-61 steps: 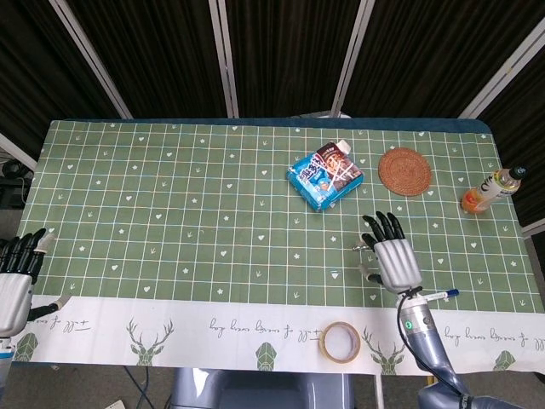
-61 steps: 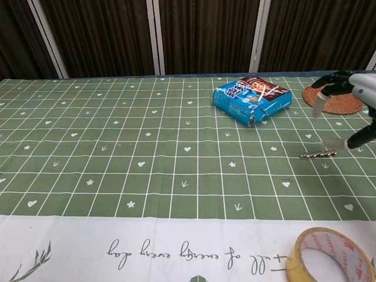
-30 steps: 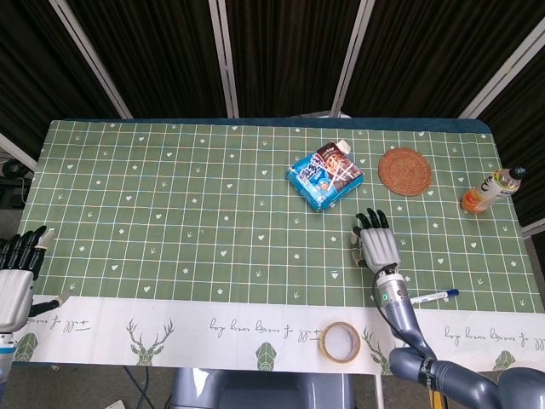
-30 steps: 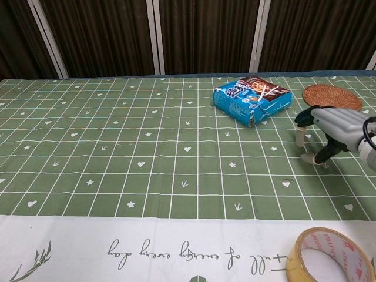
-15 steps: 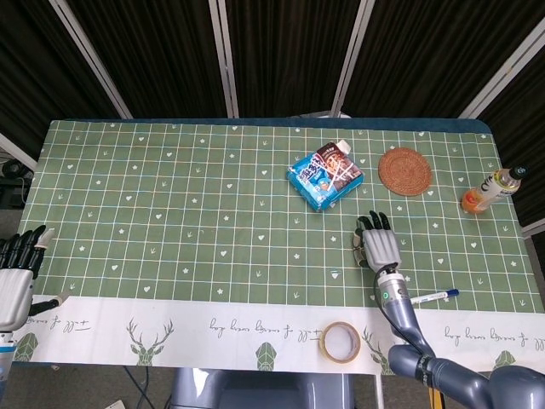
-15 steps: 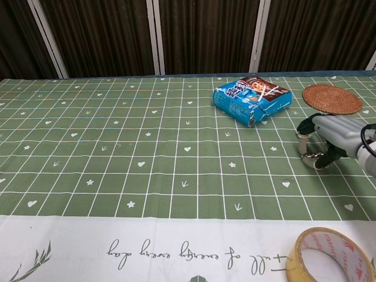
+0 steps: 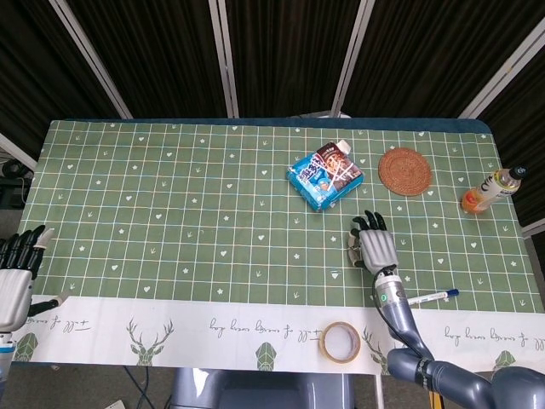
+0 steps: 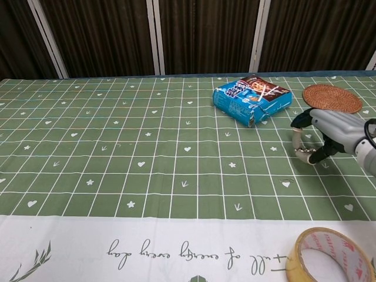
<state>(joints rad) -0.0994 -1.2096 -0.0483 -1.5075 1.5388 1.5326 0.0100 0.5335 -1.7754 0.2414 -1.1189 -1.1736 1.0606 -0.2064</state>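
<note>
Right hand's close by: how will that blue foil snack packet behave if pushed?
The blue foil snack packet lies flat and creased, so it probably flexes and slides rather than rolls. Its glossy film may slip under the right hand.

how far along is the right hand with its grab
Done: the right hand is down on the table, just below the snack pack. In hand: it curls onto the table; anything under it is hidden. Left: nothing is lifted clear yet. The left hand hangs open at the edge.

blue snack packet (image 7: 324, 175) lies flat, askew, near the right hand (image 7: 375, 249).
</note>
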